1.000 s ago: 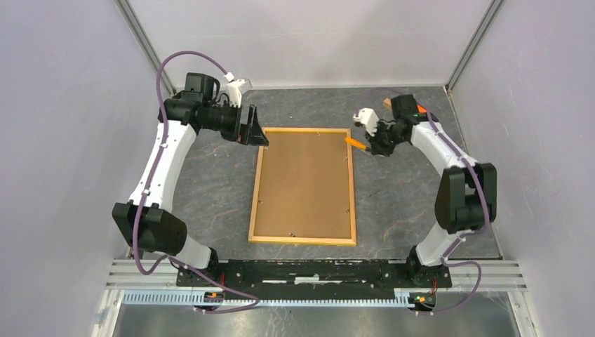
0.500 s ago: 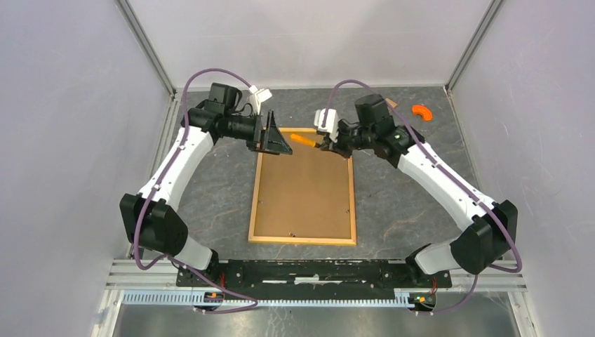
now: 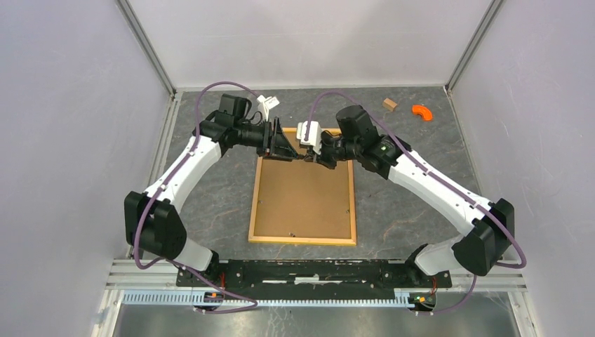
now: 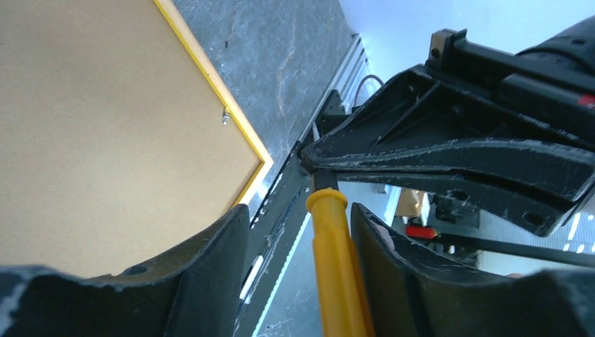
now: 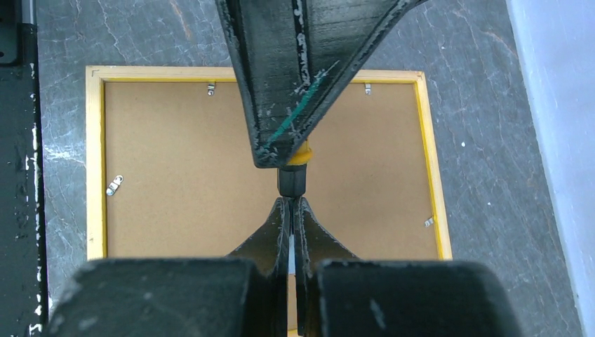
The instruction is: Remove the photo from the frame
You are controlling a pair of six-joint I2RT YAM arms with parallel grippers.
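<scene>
The frame (image 3: 302,203) lies face down on the table, its brown board back up, with a yellow border and small clips (image 5: 210,89). The photo is hidden under the backing. My right gripper (image 3: 317,156) is above the frame's far edge. It is shut on the thin black end of a yellow-handled tool (image 5: 300,154), as the right wrist view (image 5: 291,203) shows. My left gripper (image 3: 291,149) faces it, open around the yellow handle (image 4: 330,253). The handle rests against one finger, with a gap to the other (image 4: 210,260).
A small wooden block (image 3: 389,104) and an orange curved piece (image 3: 421,111) lie at the far right of the table. White walls close in three sides. A metal rail (image 3: 316,298) runs along the near edge by the arm bases.
The right gripper has carried the tool left over the frame's far edge. The left gripper has moved right to meet it, and its fingers are now around the handle.
</scene>
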